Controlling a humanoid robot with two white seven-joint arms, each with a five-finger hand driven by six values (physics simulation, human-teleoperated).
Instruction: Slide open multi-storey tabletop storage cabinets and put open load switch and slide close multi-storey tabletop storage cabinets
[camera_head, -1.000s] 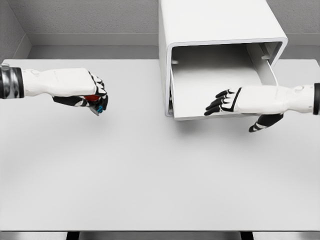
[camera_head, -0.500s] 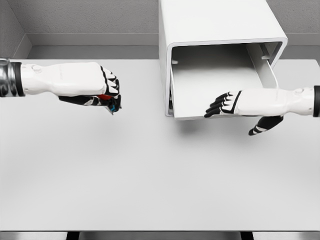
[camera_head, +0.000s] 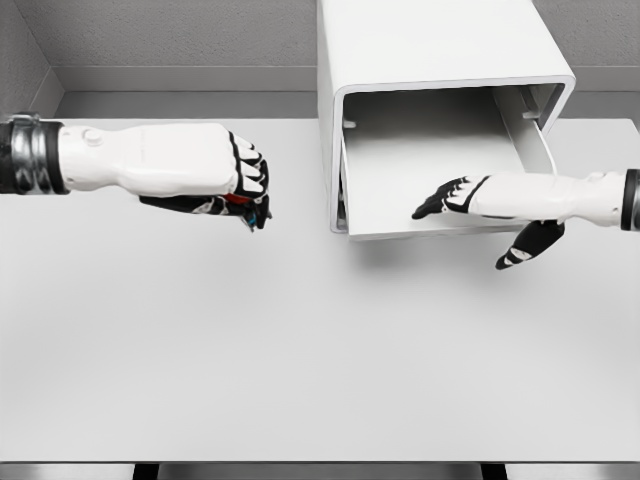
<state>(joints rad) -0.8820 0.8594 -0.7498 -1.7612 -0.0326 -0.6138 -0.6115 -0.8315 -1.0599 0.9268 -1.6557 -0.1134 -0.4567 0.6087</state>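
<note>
The left hand (camera_head: 215, 180) hovers above the white table (camera_head: 300, 340), fingers curled tight around a small red-and-blue load switch (camera_head: 250, 205) that peeks out beneath the knuckles. The white storage cabinet (camera_head: 430, 60) stands just beyond those fingertips, its drawer (camera_head: 400, 175) pulled out. The right hand (camera_head: 480, 205) reaches over the drawer's front edge, fingers extended, thumb hanging below, holding nothing.

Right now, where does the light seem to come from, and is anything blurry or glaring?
Head view: light is soft and even, seemingly from overhead; faint blurred shadows lie on the table beneath the left hand and the open drawer. No glare; the cabinet looks matte. The small switch in the left hand is too tiny for detail. The right hand is sharp.
</note>
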